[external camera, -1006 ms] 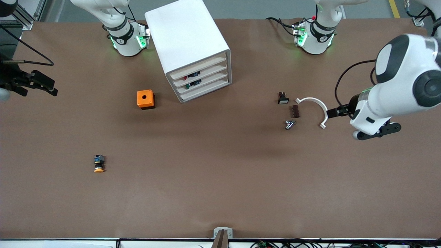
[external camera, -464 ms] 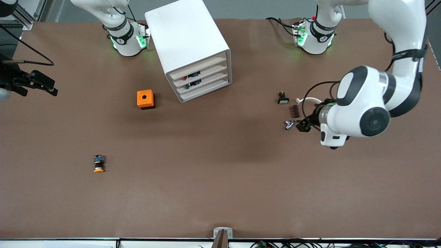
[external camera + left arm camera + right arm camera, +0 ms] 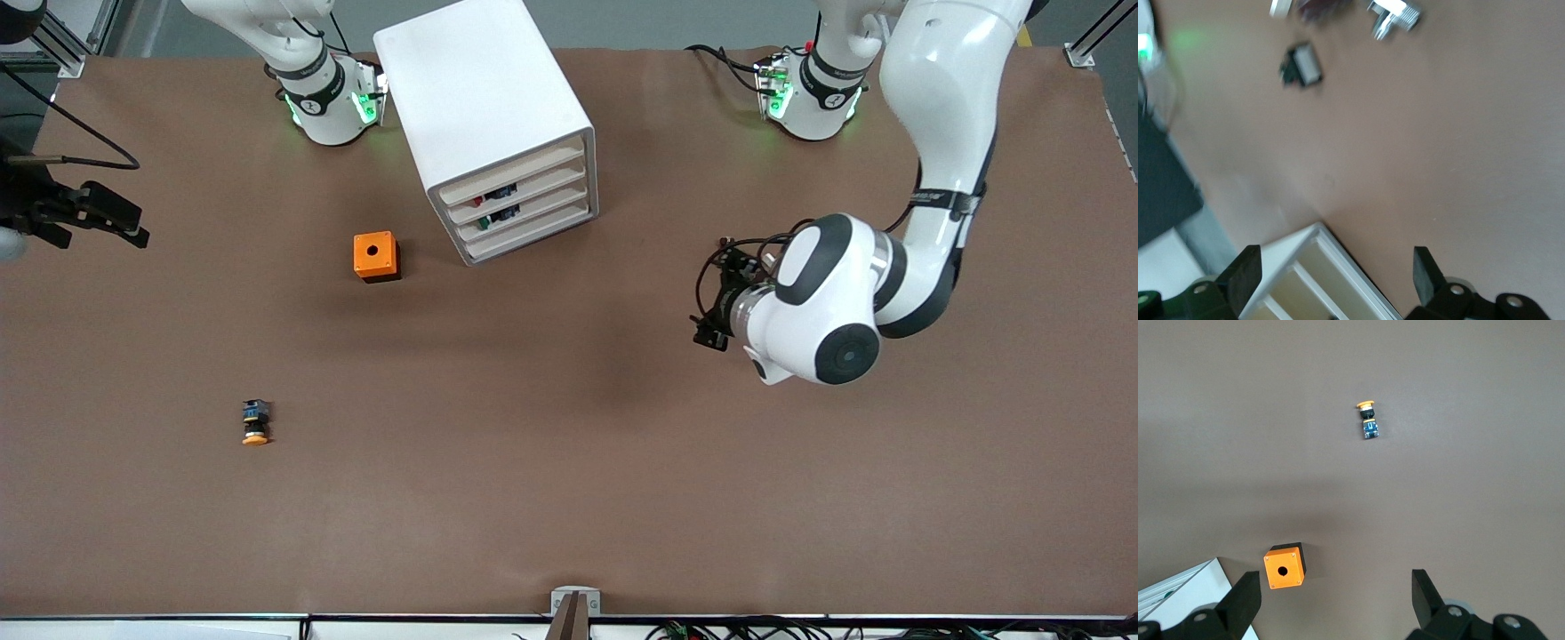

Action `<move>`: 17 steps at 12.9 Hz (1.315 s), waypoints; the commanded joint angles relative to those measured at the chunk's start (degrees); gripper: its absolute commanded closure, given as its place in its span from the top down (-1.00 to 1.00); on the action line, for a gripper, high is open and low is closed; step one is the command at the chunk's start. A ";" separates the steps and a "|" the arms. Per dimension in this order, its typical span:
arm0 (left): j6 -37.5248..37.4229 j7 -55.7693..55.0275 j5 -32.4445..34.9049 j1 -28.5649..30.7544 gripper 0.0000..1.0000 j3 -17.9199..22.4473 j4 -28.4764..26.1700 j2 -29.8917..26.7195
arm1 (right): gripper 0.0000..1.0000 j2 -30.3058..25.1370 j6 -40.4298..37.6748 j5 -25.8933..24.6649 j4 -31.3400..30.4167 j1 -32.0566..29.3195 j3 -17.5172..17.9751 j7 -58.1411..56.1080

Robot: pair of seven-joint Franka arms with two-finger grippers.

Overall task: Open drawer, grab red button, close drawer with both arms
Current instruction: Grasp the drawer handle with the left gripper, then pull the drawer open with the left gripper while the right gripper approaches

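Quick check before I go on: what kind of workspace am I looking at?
Probably a robotics lab bench, not a home: a brown-covered table with two arm bases bolted along one edge, loose cabling, and a small white cabinet of parts drawers among scattered push-buttons.

I work in a robotics lab: my two bases (image 3: 331, 98) are bolted along one edge of a brown-covered table (image 3: 569, 498). Aluminium framing (image 3: 62, 40) stands at a corner, cables (image 3: 765, 629) trail along the opposite edge.
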 commanded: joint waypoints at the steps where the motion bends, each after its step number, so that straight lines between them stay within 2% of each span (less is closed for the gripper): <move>1: -0.34 -14.02 -7.20 -1.71 1.00 0.12 1.77 4.71 | 1.00 -0.61 -0.49 -0.17 -0.08 -0.75 0.68 0.68; 5: -0.34 -25.48 -18.10 -4.61 0.96 0.12 1.51 8.06 | 1.00 -0.61 -0.40 -0.17 -0.08 -0.67 0.68 0.68; 9: -0.52 -37.87 -27.87 -8.20 0.69 0.20 1.16 11.04 | 1.00 1.14 1.96 -0.26 0.28 -1.28 0.59 -0.02; 11: -0.52 -40.96 -28.68 -10.06 0.54 0.20 1.16 11.84 | 1.00 2.99 2.50 0.09 0.36 -2.50 0.33 -4.56; 13: -0.34 -41.50 -33.40 -12.07 0.20 0.20 1.16 13.33 | 1.00 3.17 2.59 0.44 0.27 -2.51 0.33 -5.56; 15: -0.34 -41.58 -34.31 -14.62 0.19 0.20 1.16 14.12 | 1.00 3.87 2.68 3.50 0.36 -2.60 0.24 -3.47; 17: -0.25 -41.58 -34.65 -16.21 0.19 0.20 1.16 15.26 | 0.99 3.87 1.89 3.78 -0.07 -2.07 0.24 5.12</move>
